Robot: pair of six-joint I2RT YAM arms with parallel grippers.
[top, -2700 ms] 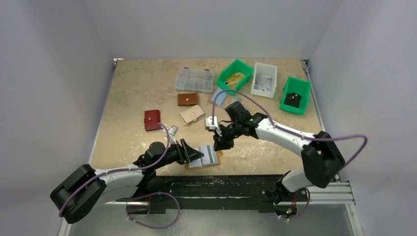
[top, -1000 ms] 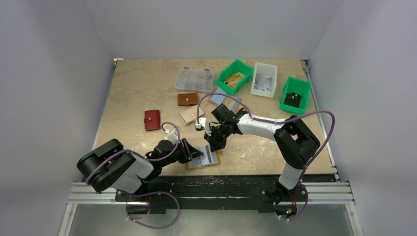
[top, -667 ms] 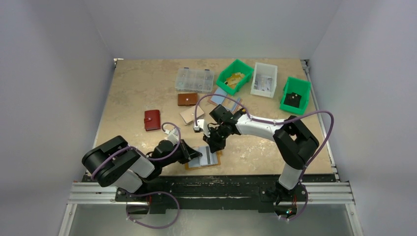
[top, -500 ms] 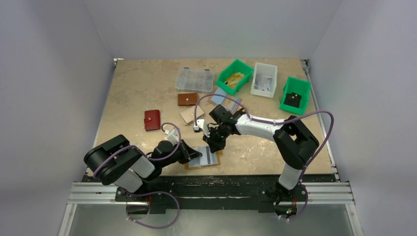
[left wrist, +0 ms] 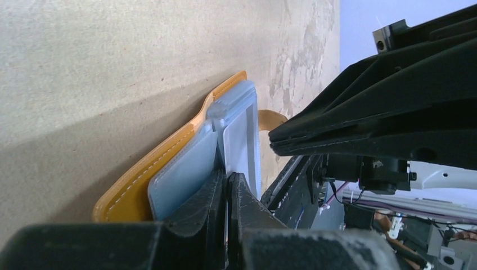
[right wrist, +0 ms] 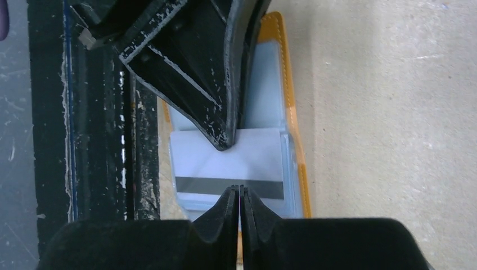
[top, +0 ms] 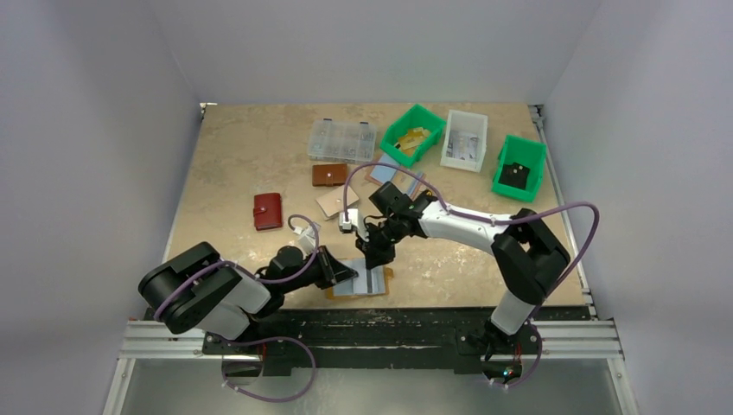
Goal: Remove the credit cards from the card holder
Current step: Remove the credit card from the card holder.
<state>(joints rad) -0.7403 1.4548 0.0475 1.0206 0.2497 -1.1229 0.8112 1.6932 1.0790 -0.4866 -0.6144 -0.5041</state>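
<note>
a: what's in front of you, biggest thing first?

b: the table, with both arms reaching to the middle of its near edge. the card holder lies open and flat there, mustard leather down and pale sleeves up.

a: and the tools?

b: my left gripper comes in low from the left. its jaws are pressed tight on the edge of a pale sleeve, as far as i can tell, so it pins the card holder. my right gripper slants down with only a slit between the jaws, and it holds nothing. its tips hang over the dark stripe of a credit card.

a: where's that credit card?

b: it's flat on the right half of the card holder. i can't tell whether it's inside the clear sleeve or partly out.

a: how will it handle?

b: i'd guess it's light, thin, fairly stiff and slick. lying flat, it gives me no edge to pinch. i'd drag it until one edge clears the sleeve, then take it by that bare edge. the leather looks soft and light, so it would slide along if it weren't pinned.
</note>
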